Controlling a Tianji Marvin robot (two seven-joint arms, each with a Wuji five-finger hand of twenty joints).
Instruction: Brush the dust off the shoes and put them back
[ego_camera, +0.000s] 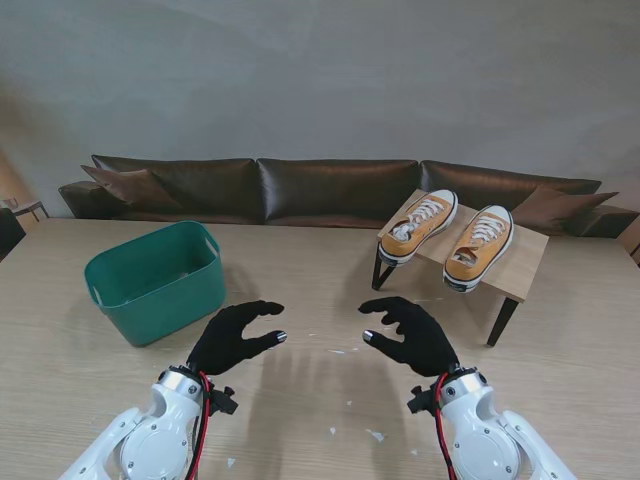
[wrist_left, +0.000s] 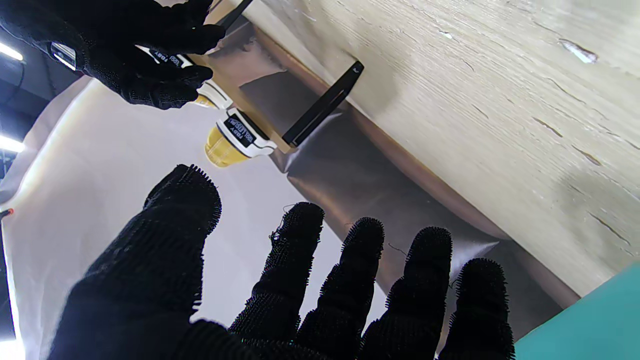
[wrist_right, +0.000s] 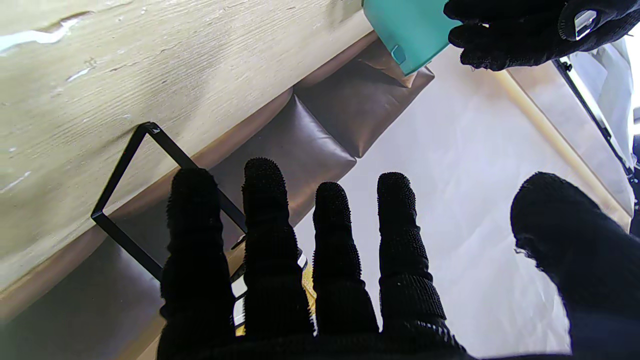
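From the stand camera I have both gloved hands hovering over the wooden table (ego_camera: 60, 330) near me, the left hand (ego_camera: 232, 338) and the right hand (ego_camera: 412, 334) facing each other, fingers spread and loosely curled, holding nothing. The two yellow canvas sneakers (ego_camera: 448, 235) sit side by side on a small wooden shoe stand (ego_camera: 528, 262) farther from me on my right, and a green plastic basket (ego_camera: 158, 282) stands on my left; I see no brush on the table, and cannot tell whether one lies in the basket. Small white flecks (ego_camera: 376, 435) lie on the wood near me. The left wrist camera shows that hand's fingers (wrist_left: 360, 270) apart and empty, with a sneaker heel and one black stand leg (wrist_left: 322, 104) beyond. The right wrist camera shows its fingers (wrist_right: 330, 240) fanned too, the stand's black frame (wrist_right: 120, 170) and the basket corner ahead. My worry is the light stand: reaching for a sneaker from low could catch its edge or leg, tipping both shoes off. The bristly gloves could also snag the laces.
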